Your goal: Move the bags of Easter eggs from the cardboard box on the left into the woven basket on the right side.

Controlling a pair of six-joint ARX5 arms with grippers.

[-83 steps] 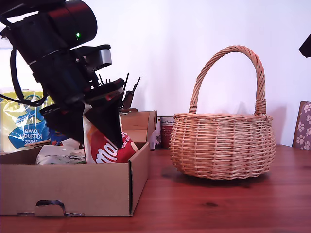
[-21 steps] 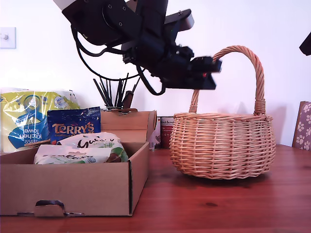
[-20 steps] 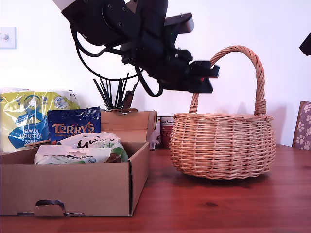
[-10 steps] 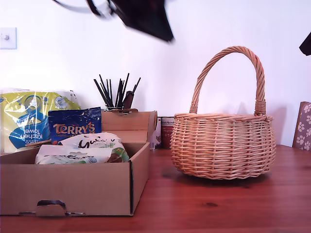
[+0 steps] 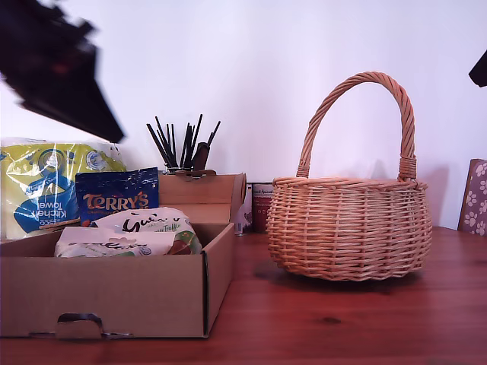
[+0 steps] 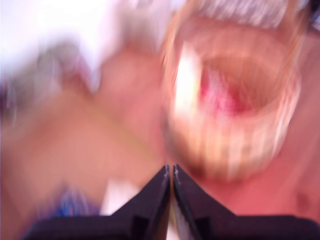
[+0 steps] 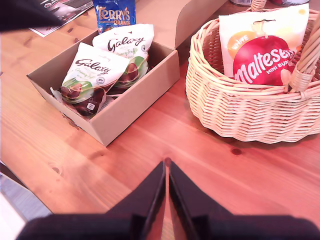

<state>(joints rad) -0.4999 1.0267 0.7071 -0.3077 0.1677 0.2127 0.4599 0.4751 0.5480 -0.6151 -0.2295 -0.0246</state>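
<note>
The red-and-cream Maltesers bag (image 7: 260, 55) stands inside the woven basket (image 7: 240, 110), which is at the exterior view's right (image 5: 346, 228). Two white-and-green Galaxy bags (image 7: 95, 67) (image 7: 131, 45) lie in the cardboard box (image 7: 135, 105), which is at the exterior view's left (image 5: 114, 296). The blue Terry's bag (image 5: 116, 196) stands at the box's far end. My first gripper (image 6: 170, 169) is shut and empty; its view is motion-blurred and faces the basket (image 6: 235, 145). My second gripper (image 7: 166, 162) is shut and empty, high above the table. A blurred dark arm (image 5: 61, 76) hangs at the exterior view's upper left.
A yellow-green kitchen towel pack (image 5: 38, 186) stands behind the box. A pot of black sticks (image 5: 183, 141), the cardboard box's open lid and a tin (image 5: 260, 204) line the wall. A paw-patterned chair back (image 5: 475, 194) is at the exterior view's right edge. Bare wooden table (image 5: 319, 327) lies in front.
The Maltesers bag went from the box to the basket. The dark arm, at the top centre a second ago, has swung down and across to the exterior view's upper left.
</note>
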